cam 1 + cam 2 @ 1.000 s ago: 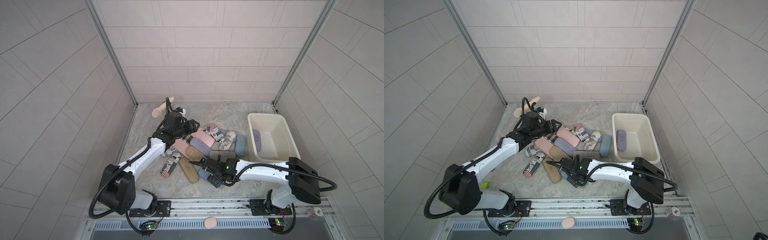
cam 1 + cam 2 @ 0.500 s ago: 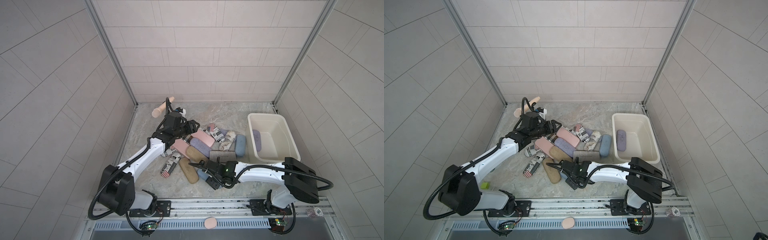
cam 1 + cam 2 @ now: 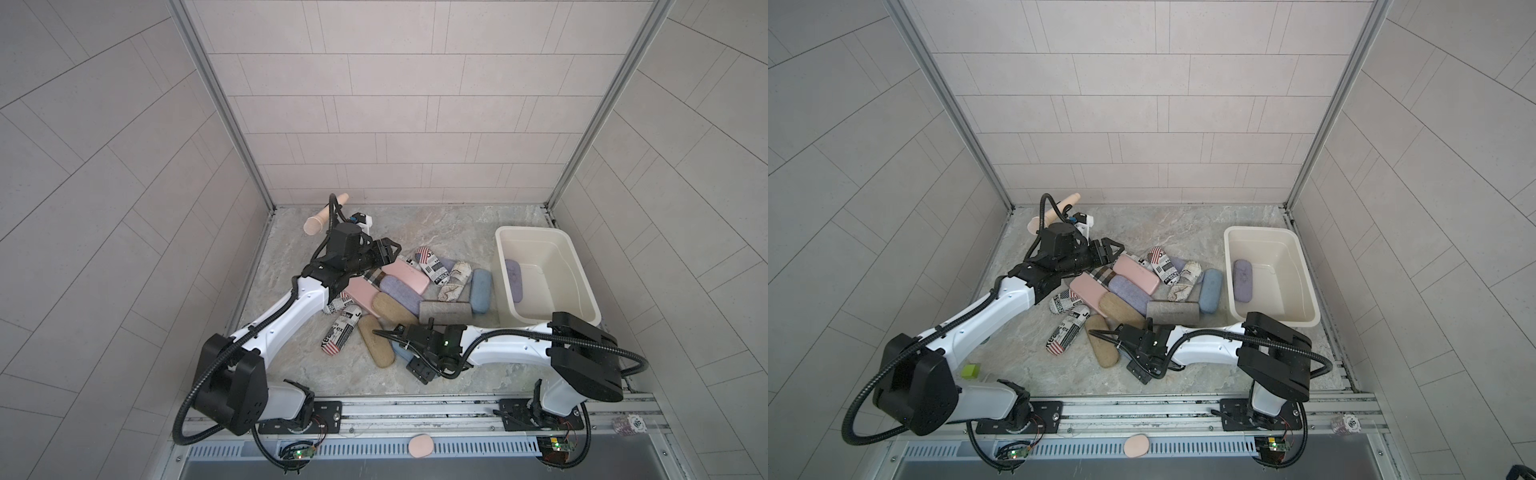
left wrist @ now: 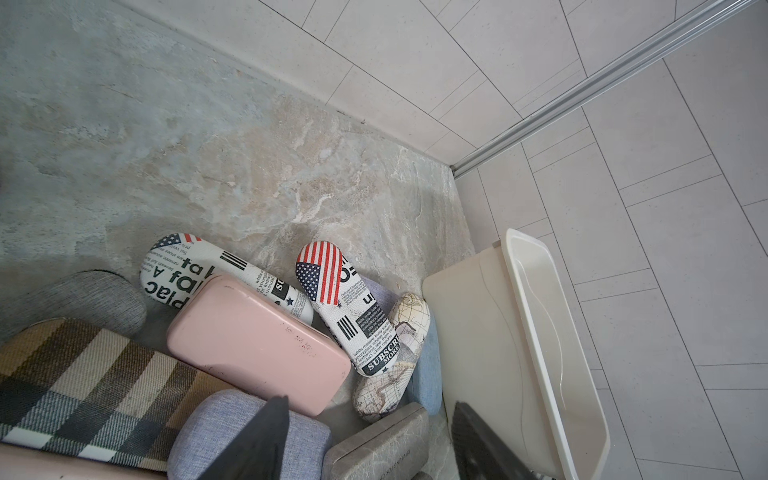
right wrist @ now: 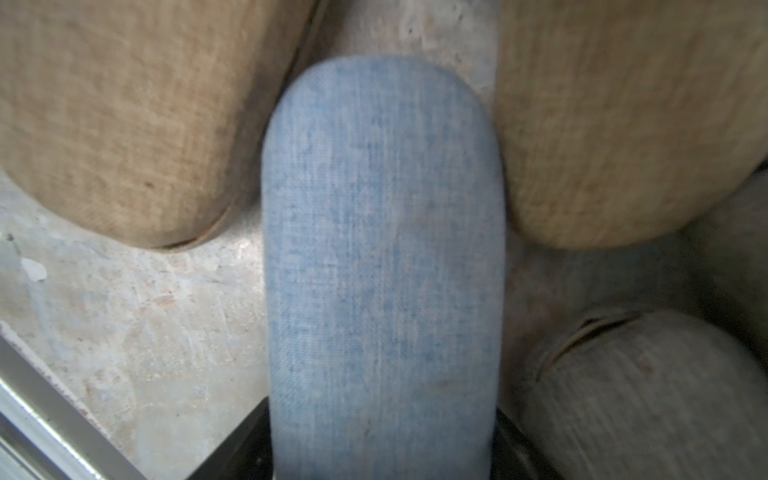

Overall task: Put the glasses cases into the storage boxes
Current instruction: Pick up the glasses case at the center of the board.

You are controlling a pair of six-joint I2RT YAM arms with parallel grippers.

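Right gripper (image 5: 384,451) is seen astride a blue case (image 5: 382,249) at 6 o'clock of the pile (image 3: 401,291); whether it is clamped cannot be told. Lifted loosely, the case could be snagged by flanking tan cases (image 5: 124,124) and dropped short of the tub (image 3: 536,245) at 3 o'clock.

A grey-beige, marble-patterned tabletop (image 3: 436,232) is shown in both top views. On its right side a cream-white rectangular plastic tub (image 3: 530,229) is set. Just beside the tub a light blue oblong fabric case (image 3: 481,291) is laid, with a grey felt case (image 3: 444,311) abutting its near end. Nearer the front edge, a newspaper-print case with a flag motif (image 3: 338,334) and a tan woven case (image 3: 376,340) are laid side by side. Further cases are heaped at mid-table (several overlap, so their contact with the surface cannot be told). A small lime-green block (image 3: 971,370) is seen at the front left, well apart from the heap.
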